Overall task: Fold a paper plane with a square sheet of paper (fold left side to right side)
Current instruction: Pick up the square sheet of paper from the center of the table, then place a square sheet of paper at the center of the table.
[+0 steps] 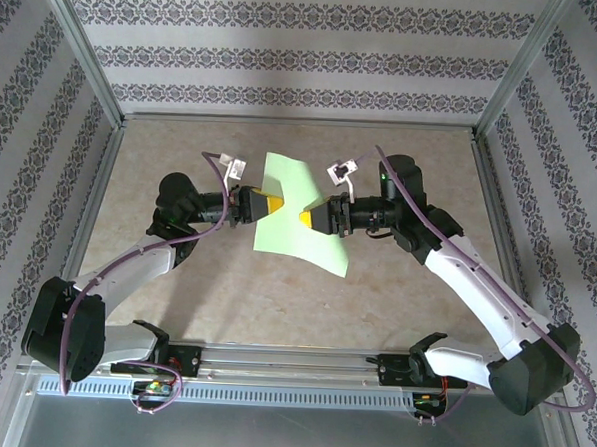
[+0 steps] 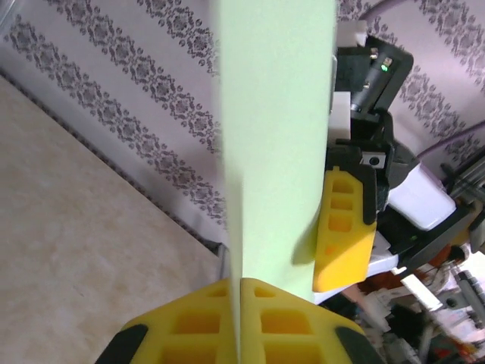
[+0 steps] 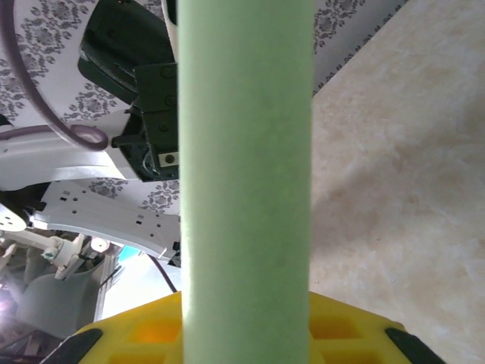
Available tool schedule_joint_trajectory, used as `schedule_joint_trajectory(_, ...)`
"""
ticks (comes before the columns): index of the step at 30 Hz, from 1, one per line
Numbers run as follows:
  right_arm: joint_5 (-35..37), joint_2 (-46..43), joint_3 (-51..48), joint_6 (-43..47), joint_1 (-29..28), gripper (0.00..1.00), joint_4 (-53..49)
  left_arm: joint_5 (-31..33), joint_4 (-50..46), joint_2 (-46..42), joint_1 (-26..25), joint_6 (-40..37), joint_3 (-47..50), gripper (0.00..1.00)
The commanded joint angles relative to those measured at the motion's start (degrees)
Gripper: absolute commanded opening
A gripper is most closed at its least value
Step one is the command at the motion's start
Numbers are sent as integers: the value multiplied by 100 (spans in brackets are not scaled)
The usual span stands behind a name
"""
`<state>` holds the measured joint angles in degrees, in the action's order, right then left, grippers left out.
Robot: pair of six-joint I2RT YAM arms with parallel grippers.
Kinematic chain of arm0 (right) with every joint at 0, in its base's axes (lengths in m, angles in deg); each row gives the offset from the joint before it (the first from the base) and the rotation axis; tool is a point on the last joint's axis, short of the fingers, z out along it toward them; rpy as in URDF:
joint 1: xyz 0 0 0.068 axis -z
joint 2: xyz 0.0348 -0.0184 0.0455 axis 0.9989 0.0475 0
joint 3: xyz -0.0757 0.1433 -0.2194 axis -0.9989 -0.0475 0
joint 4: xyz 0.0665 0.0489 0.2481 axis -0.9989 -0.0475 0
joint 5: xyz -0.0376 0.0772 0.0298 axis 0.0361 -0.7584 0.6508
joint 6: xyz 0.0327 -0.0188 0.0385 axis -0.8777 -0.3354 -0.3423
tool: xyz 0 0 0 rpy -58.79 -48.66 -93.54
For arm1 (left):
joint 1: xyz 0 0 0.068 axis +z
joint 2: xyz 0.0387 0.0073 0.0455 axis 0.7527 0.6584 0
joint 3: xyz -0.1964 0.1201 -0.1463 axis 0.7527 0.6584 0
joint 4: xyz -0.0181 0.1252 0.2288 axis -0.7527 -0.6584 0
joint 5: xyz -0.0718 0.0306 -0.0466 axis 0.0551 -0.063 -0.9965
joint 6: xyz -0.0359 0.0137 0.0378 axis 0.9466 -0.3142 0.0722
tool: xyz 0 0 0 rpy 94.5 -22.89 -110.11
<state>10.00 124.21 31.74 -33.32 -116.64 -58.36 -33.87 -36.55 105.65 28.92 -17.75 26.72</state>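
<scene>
Your square sheet of paper [image 1: 302, 199] is plain light green and matte. It is held up off the surface [image 1: 224, 300], about mid-workspace. The left fingers [image 1: 271, 204] are pinched on its left edge, and the right fingers [image 1: 307, 217] are open around it further right, nearer the middle. The sheet is bowed rather than flat. From above, one end reaches toward the back wall and its near right corner stretches toward the arm bases. The left wrist view shows a faint lengthwise line that may be a crease, though that is hard to tell.
</scene>
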Motion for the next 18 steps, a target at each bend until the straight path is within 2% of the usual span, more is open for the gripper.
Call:
schedule_joint_trajectory(1,304,-39,-9,220,113,34,-236,100,-489,-88,-36,-481,-135,0)
schedule_joint_trajectory(7,1411,-180,-160,331,390,61,-634,721,-1696,99,-47,-837,-50,0)
schedule_joint_trajectory(10,1914,-185,-337,246,521,71,-663,977,-2035,355,-48,-791,109,0)
schedule_joint_trajectory(13,2359,-130,-547,48,623,75,-642,1298,-2326,638,-44,-760,320,0)
schedule_joint_trajectory(18,3000,40,-974,-259,643,73,-477,1858,-2792,1191,-46,-810,570,0)
